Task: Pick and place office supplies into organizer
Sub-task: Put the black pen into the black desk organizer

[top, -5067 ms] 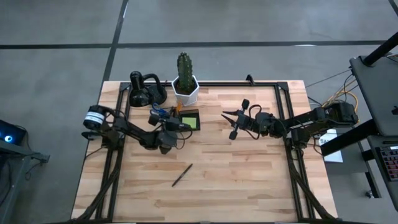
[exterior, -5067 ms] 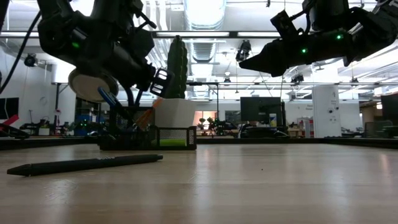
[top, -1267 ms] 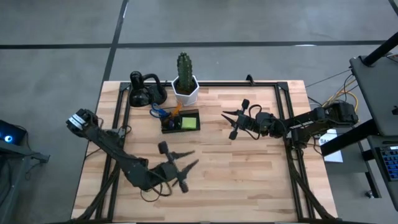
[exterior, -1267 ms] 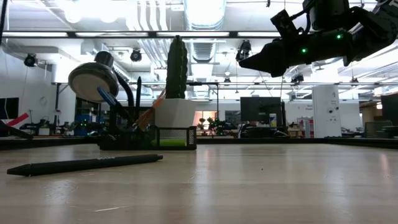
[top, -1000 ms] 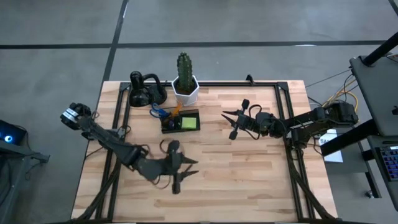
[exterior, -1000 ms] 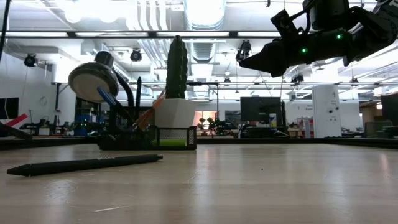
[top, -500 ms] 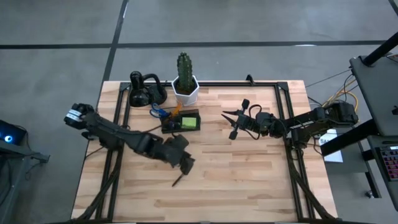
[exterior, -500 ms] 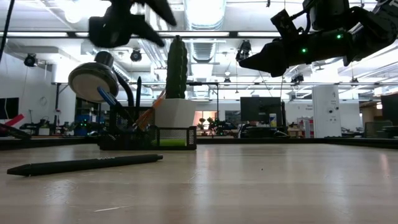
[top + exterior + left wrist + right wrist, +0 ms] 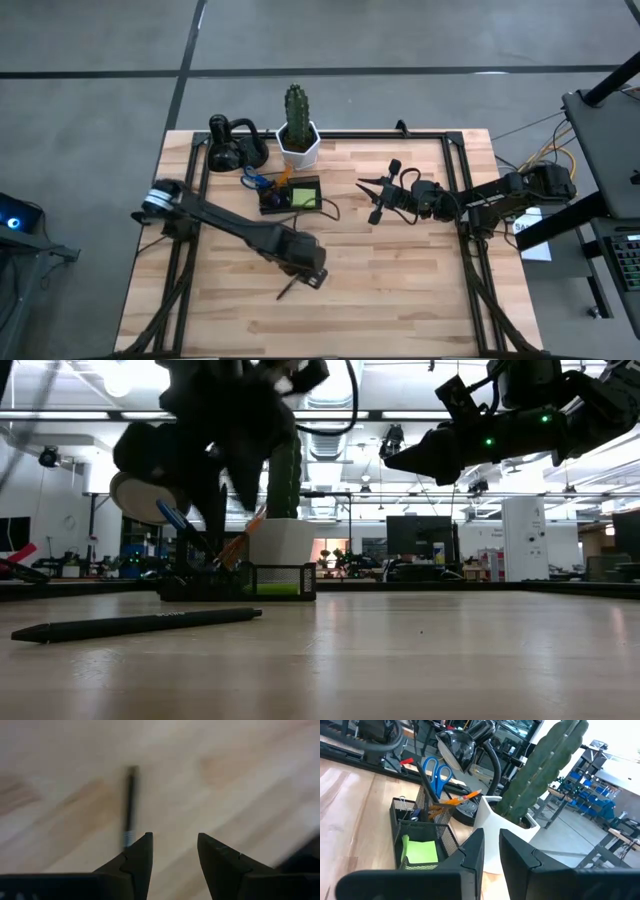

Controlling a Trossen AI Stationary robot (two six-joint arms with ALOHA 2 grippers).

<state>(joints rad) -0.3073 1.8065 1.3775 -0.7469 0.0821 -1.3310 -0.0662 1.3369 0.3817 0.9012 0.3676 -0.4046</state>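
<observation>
Left end effector [image 9: 174,851] low, fingers parted, right end effector [image 9: 491,850] raised, fingers nearly together

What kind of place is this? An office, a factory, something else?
Most likely a robotics lab or workshop. A wooden table stands on a bare concrete floor with two robot arms mounted at it, and the low view shows a big open hall behind: exposed ceiling ducts, strip lights, and monitors on benches.

On my feeds both arms are matte black with jointed, angular links. The left arm [image 9: 215,222] carries a white cylindrical cap near its base. The right arm [image 9: 520,420] shows small green indicator lights, and each end effector has two dark, stepped fingers [image 9: 137,860].
</observation>
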